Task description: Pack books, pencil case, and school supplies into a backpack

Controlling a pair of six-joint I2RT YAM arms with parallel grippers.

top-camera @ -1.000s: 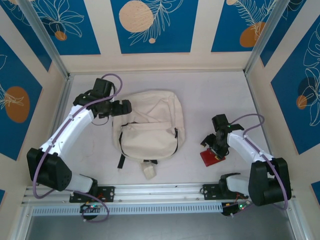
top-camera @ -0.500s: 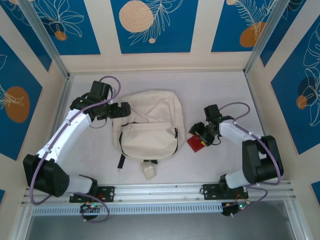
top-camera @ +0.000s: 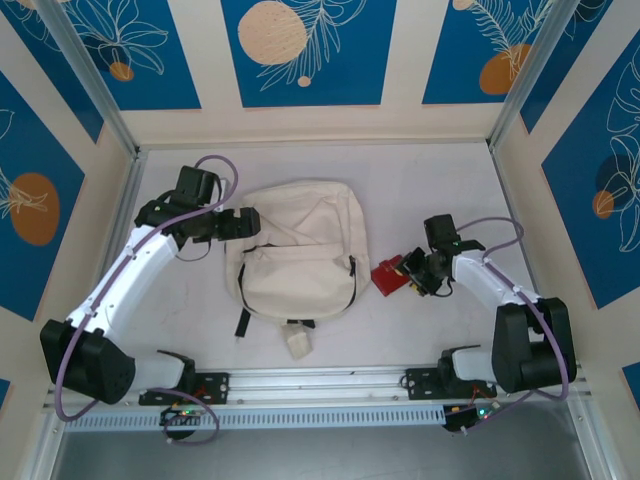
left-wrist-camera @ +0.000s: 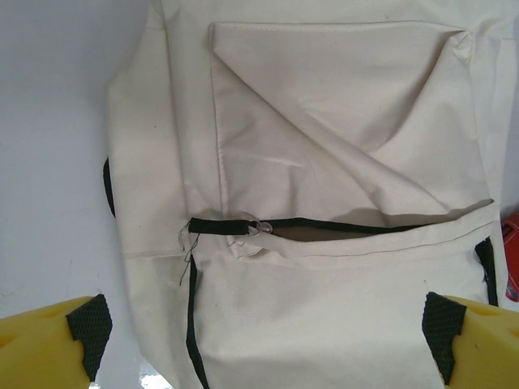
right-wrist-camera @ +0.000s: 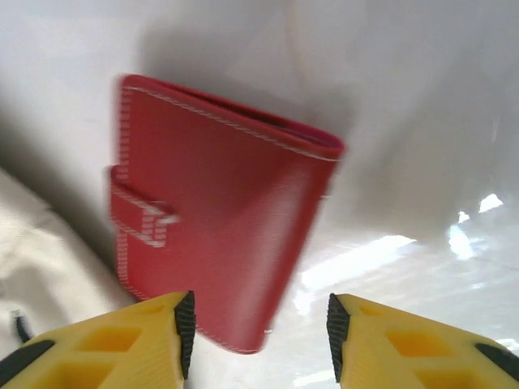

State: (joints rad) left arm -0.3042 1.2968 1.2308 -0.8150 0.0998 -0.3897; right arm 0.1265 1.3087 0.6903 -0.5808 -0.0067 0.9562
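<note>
- The right end effector (right-wrist-camera: pixel 258 328) is released. Its yellow fingers (right-wrist-camera: pixel 113 344) stand apart, and the near end of a red case (right-wrist-camera: pixel 219 211) reaches into the gap with neither pad visibly pressing on it.
- I take that stitched case, with its strap tab, to be the pencil case. It lies flat on the tabletop (right-wrist-camera: pixel 422 146), straight ahead of the fingers. Its long axis runs roughly the way they point, but the left one is over the case and the right one is off to its right.
- From above, the right end effector (top-camera: pixel 410 274) sits just to the right of the red case (top-camera: pixel 388 277). The case lies just beside the right edge of the backpack (top-camera: pixel 300 230), so the right arm is plainly the nearer one to it.
- The left end effector (left-wrist-camera: pixel 266 324) is likewise released, with its pads wide apart, and it hangs over the backpack (left-wrist-camera: pixel 324 121). From above, the left end effector (top-camera: pixel 248 221) is at the bag's upper-left corner.
- The coming move probably turns on this: the case must travel leftward from the right arm to the bag's mouth.
- The left wrist view shows a zip opening (left-wrist-camera: pixel 365 227) gaping as a dark slit, with a clear pull tab (left-wrist-camera: pixel 258 228) at its left end. It also shows a sliver of red (left-wrist-camera: pixel 511 251) at the frame's right edge, likely the case.
- From above, that slit is too small to judge.
- The right wrist view is blurred, but it shows the case's stitching.
</note>
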